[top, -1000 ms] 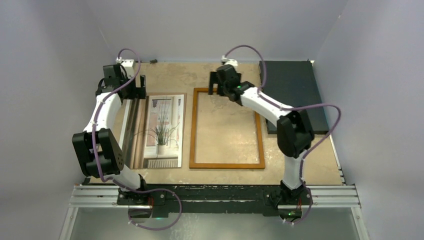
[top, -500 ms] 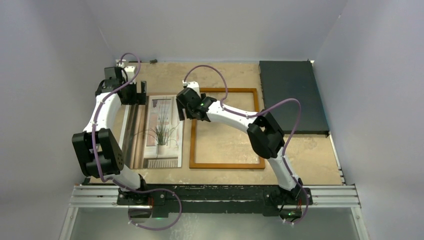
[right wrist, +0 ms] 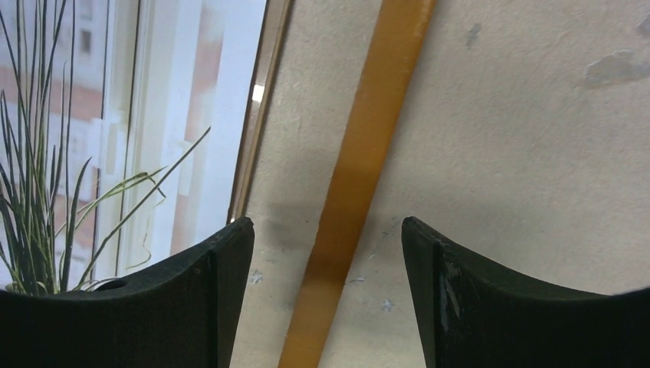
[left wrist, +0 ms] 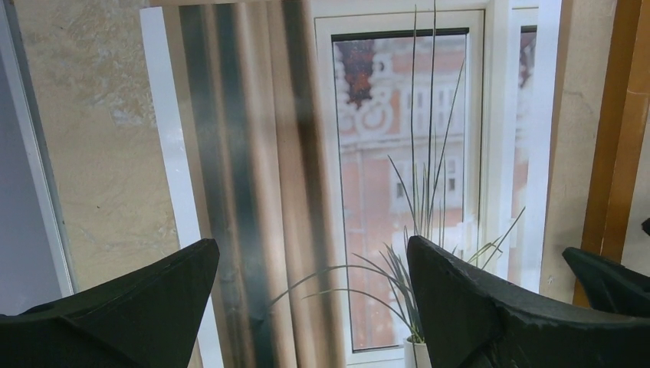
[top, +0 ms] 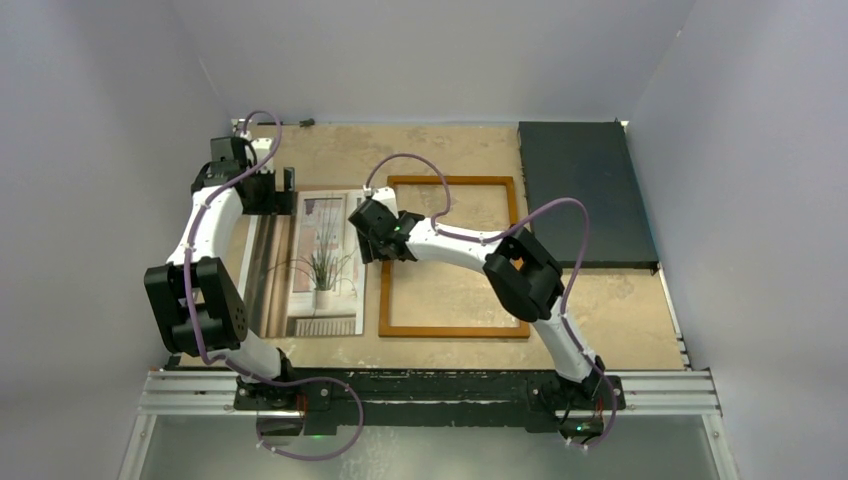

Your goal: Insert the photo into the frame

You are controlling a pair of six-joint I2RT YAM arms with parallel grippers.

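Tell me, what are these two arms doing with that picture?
The photo lies flat on the table beside the empty wooden frame, not yet in it. The right gripper hovers open over the frame's edge nearest the photo; the left gripper hangs open over the photo. Neither holds anything.
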